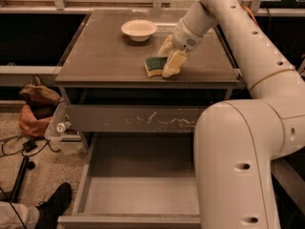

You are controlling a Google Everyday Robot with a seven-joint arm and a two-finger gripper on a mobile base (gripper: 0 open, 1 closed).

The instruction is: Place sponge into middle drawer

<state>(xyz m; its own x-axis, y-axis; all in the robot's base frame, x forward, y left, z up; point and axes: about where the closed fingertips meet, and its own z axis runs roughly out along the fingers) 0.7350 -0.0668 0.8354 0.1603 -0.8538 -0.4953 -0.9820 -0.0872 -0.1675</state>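
The sponge (154,66), dark green on top with a pale yellow body, lies flat on the brown cabinet top (105,56), near its front edge. My gripper (168,56) reaches down from the upper right and is closing on the sponge. One pale finger (173,64) stands against the sponge's right end and the other finger (165,46) sits just behind it. The sponge rests on the top, not lifted. The middle drawer (143,197) is pulled out wide open below, and its plain grey floor holds nothing.
A white bowl (138,29) stands at the back of the cabinet top. A shut grey drawer front with white scratches (143,119) lies above the open drawer. My own arm and base (238,151) fill the right side. A bag (35,106), cables and a person's shoe (53,203) lie on the floor at left.
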